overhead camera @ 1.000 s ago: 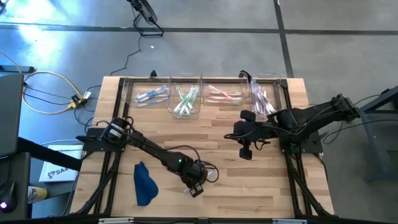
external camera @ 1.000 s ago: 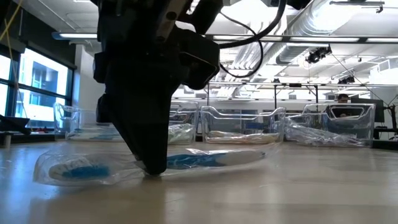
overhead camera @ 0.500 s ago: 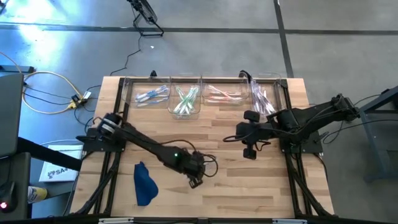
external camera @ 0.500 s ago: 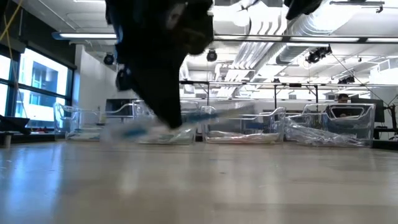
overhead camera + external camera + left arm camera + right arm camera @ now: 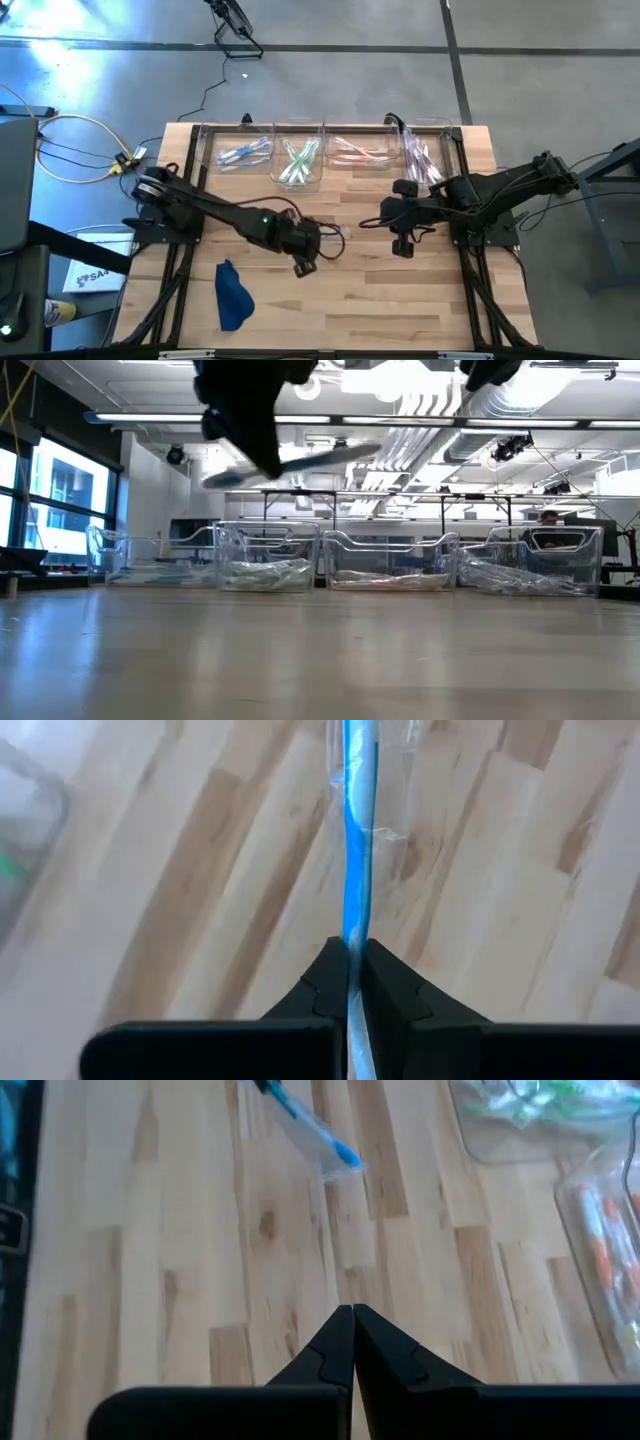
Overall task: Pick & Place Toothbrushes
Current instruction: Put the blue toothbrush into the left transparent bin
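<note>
Blue cloth (image 5: pixel 233 295): crumpled, lying on the near left part of the wooden table (image 5: pixel 400 310), well apart from both arms.
Left gripper (image 5: pixel 302 266): above the middle of the table, raised off the surface; fingers (image 5: pixel 322 988) pressed together, pinching a wrapped toothbrush.
Held toothbrush (image 5: pixel 356 850): blue handle in a clear glossy wrapper, clamped near its middle between the left fingers and reaching forward past them; in the low view it hangs well above the tabletop, near level, slightly tilted (image 5: pixel 300 463).
Right gripper (image 5: pixel 404 247): over the table right of centre, near the left gripper but apart from it; fingers (image 5: pixel 337 1342) pressed together, holding nothing.
Bins (image 5: pixel 205 152): four clear plastic rectangular bins in a row along the far edge of the table.
Leftmost bin contents: blue toothbrushes (image 5: pixel 245 153) in wrappers.
Second bin contents: green toothbrushes (image 5: pixel 298 160).
Third bin contents: pink toothbrushes (image 5: pixel 355 152).
Rightmost bin contents: pale whitish toothbrushes (image 5: pixel 423 162); exact colour hard to tell.
Room beyond: windows at left, ceiling ducts and lights overhead in the low view.
</note>
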Tool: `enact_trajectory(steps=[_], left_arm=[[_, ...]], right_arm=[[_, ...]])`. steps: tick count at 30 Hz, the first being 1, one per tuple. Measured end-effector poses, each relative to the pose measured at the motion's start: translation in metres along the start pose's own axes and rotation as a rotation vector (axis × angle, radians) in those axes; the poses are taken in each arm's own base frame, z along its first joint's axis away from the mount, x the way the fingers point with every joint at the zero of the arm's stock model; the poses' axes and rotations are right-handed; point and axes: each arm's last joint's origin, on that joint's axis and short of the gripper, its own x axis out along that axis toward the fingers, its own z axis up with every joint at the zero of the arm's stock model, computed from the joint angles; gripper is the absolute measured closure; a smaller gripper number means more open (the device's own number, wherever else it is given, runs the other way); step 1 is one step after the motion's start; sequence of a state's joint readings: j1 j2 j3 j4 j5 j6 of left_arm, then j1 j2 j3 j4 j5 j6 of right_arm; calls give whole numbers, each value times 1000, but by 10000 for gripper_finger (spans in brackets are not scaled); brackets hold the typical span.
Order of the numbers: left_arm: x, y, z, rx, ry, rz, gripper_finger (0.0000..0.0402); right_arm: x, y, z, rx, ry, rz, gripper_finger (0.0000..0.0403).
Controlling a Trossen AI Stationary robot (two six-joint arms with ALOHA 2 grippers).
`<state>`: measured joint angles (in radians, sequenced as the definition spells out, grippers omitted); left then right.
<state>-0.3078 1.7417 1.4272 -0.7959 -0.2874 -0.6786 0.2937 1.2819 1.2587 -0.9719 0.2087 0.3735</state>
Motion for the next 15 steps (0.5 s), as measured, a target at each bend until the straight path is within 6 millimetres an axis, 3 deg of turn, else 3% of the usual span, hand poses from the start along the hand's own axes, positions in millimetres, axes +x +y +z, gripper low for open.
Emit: enact_trajectory(steps=[15], left_arm=[[-36,50,30,150,-97,29,396]], right_arm=[[0,2,12,50,-126,14,400]])
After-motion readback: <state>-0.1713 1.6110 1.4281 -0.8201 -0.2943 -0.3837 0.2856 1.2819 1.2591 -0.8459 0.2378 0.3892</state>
